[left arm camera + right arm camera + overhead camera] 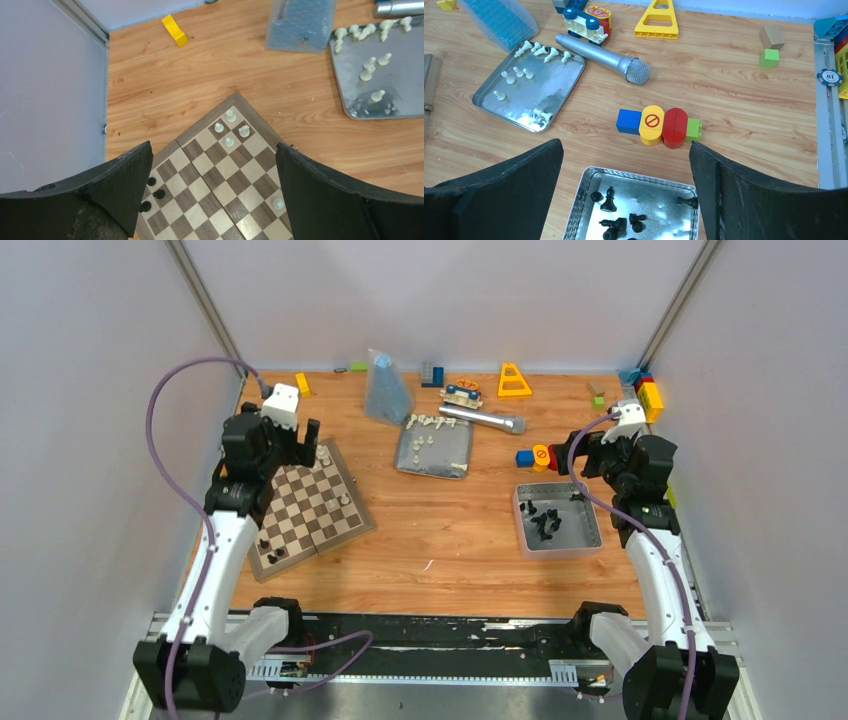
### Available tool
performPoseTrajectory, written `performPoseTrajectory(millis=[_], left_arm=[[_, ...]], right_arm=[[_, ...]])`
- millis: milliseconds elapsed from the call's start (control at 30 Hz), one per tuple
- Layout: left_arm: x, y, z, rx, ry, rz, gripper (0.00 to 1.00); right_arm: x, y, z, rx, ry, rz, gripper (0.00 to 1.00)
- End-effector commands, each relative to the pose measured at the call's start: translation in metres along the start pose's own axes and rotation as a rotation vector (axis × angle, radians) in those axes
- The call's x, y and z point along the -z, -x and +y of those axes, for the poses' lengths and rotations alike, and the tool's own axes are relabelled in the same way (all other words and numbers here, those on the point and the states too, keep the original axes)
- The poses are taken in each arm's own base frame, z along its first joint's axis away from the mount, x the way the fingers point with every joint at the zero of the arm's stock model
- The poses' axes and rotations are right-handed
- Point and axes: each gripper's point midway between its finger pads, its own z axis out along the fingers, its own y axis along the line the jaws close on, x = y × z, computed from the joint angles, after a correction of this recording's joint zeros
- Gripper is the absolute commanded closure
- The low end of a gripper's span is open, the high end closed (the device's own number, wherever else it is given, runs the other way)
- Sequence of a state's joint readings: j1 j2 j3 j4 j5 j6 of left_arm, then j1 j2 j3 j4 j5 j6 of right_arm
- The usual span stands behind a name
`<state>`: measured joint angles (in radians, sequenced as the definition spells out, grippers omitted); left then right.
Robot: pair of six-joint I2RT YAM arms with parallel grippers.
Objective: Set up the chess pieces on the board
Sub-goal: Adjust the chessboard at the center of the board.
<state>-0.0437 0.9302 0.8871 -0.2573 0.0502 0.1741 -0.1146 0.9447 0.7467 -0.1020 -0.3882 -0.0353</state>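
The board (322, 525) lies tilted at the table's left. On its far corner stand several white chess pieces (230, 116), two white ones stand near its right edge, and three black ones (159, 193) at its left edge. My left gripper (214, 150) hovers open above the board (220, 175), nothing between its fingers. More white pieces (370, 65) lie in a grey tray (455, 455). Black pieces (610, 199) lie in a second tray (664, 200), under my open, empty right gripper (625, 145).
A blue bubble bag (385, 390), a silver microphone (482, 418), a yellow triangle (514, 380) and a row of toy blocks (659, 125) lie at the back. A yellow block (175, 30) sits near the left wall. White walls close three sides.
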Motion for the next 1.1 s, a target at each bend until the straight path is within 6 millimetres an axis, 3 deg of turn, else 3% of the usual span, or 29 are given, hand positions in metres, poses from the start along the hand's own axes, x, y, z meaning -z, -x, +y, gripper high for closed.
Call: performPoseTrajectory(millis=[0, 100, 267, 467, 567, 833, 1067], left_arm=[[-0.028, -0.01, 0.009, -0.057, -0.02, 0.171, 0.0], [-0.06, -0.028, 0.01, -0.033, -0.068, 0.307, 0.01], [-0.103, -0.06, 0.046, 0.108, -0.06, 0.467, 0.01], [-0.14, -0.101, 0.082, 0.242, -0.056, 0.601, 0.06], [-0.149, -0.121, 0.092, 0.282, -0.047, 0.656, 0.07], [-0.156, -0.172, 0.091, 0.352, -0.04, 0.76, 0.12], [-0.153, -0.195, 0.09, 0.411, -0.051, 0.784, 0.1]], right_arm=[[-0.002, 0.012, 0.003, 0.021, 0.027, -0.042, 0.0], [-0.002, 0.01, 0.006, 0.02, 0.044, -0.035, 0.0], [-0.004, 0.007, 0.008, 0.021, 0.064, -0.017, 0.0], [-0.008, 0.001, 0.009, 0.013, 0.083, 0.01, 0.0], [-0.009, 0.0, 0.009, 0.017, 0.085, 0.017, 0.0], [-0.011, -0.005, 0.01, 0.016, 0.097, 0.032, 0.0], [-0.011, -0.008, 0.013, 0.014, 0.119, 0.045, 0.0]])
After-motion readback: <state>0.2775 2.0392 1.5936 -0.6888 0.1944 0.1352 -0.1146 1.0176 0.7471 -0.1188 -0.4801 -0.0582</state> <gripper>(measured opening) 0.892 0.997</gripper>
